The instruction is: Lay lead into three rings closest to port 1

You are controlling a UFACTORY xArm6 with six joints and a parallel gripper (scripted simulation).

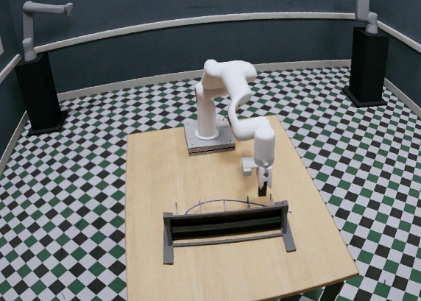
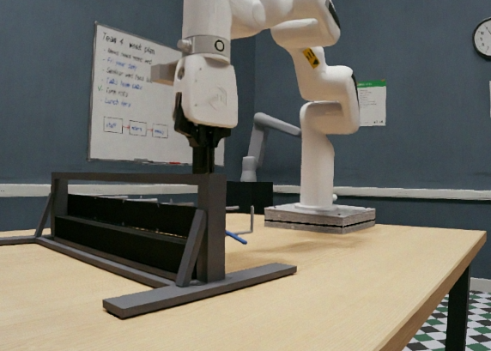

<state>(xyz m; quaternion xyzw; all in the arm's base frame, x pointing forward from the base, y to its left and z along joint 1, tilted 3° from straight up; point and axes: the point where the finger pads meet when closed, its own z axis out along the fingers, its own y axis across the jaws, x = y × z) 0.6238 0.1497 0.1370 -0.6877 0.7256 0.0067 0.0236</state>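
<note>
The dark grey rack (image 1: 224, 215) (image 2: 212, 222) stands upright on the wooden table (image 1: 158, 161) (image 2: 365, 274). The thin blue lead (image 1: 221, 200) arcs behind the rack's top bar from its left part to its right end. Only a short blue stub of the lead (image 2: 236, 239) shows in the exterior view. Thin steel rings (image 1: 224, 204) (image 2: 251, 220) stand in a row along the rack. My gripper (image 1: 262, 193) (image 2: 203, 168) points straight down, shut, just above the lead near the rack's right end. I see nothing between the fingers. The rack's top bar hides the fingertips' lower edge in the exterior view.
The arm's grey base plate (image 1: 210, 140) (image 2: 319, 220) sits at the table's back. Two other arms on black pedestals (image 1: 38, 91) (image 1: 368, 67) stand off the table in the room's corners. A whiteboard (image 2: 129, 98) hangs on the wall.
</note>
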